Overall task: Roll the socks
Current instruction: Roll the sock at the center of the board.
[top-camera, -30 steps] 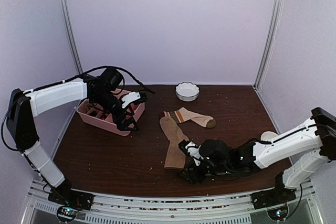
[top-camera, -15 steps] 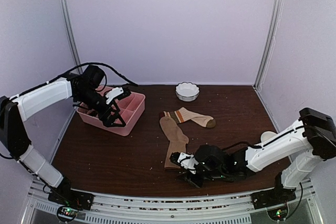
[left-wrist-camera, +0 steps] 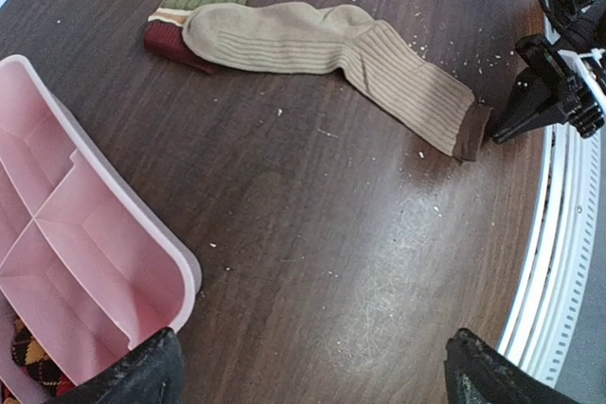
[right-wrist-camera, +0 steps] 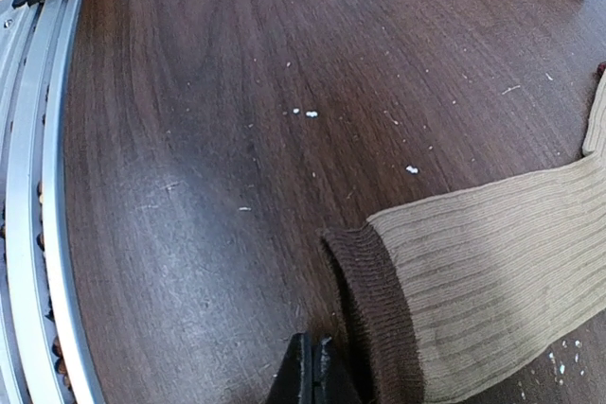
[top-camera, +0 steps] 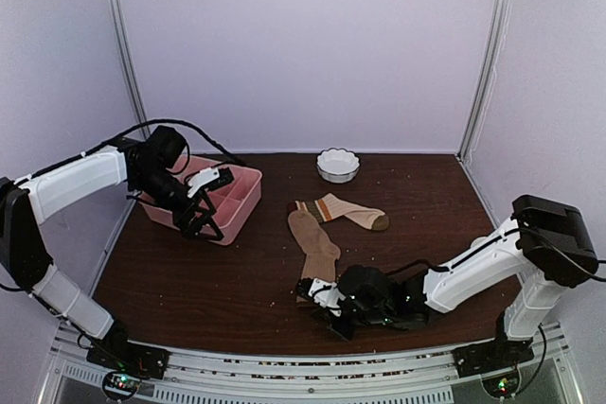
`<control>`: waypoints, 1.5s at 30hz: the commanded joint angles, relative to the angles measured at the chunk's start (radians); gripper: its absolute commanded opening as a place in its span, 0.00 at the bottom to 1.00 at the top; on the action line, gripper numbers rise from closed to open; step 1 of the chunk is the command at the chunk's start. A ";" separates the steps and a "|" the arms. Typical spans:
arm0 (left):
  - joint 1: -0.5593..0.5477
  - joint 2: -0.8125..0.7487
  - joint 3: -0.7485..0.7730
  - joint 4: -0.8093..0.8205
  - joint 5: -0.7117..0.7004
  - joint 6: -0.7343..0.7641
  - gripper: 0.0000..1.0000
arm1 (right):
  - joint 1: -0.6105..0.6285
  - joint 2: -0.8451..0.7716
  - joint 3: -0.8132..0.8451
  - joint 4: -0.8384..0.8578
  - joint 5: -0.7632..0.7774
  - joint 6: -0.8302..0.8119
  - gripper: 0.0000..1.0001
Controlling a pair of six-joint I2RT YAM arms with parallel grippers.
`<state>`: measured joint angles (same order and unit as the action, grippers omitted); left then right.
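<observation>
The tan-brown ribbed sock [top-camera: 317, 251] lies lengthwise mid-table, its dark brown cuff [right-wrist-camera: 379, 309] toward the near edge. The lighter sock with a red-green striped cuff [top-camera: 343, 210] lies across its far end. My right gripper [right-wrist-camera: 312, 371] is low on the table with its fingers pressed together right beside the brown cuff, and no cloth shows between them. In the left wrist view it shows as black fingers [left-wrist-camera: 540, 106] at the cuff's end. My left gripper [left-wrist-camera: 312, 376] hangs open over bare wood by the pink tray [left-wrist-camera: 85, 253].
The pink compartment tray [top-camera: 237, 198] sits at the left, with a patterned item [left-wrist-camera: 28, 361] in one compartment. A white scalloped bowl [top-camera: 338, 165] stands at the back. A metal rail [right-wrist-camera: 38, 186] runs along the near table edge. White crumbs dot the wood.
My right gripper slid left along the near edge to the tan sock's cuff and closed from partly open. My left gripper moved toward the left, still open.
</observation>
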<state>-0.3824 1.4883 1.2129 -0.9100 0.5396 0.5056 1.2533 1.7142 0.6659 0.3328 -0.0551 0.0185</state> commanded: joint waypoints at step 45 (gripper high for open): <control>-0.515 0.078 -0.362 0.589 -0.070 0.029 0.96 | -0.076 0.049 -0.048 0.162 -0.075 0.022 0.00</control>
<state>-0.8692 1.5440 0.8585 -0.3897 0.5083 0.4717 1.1809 1.7466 0.6006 0.4828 -0.1490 -0.0219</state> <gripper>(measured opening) 0.968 0.020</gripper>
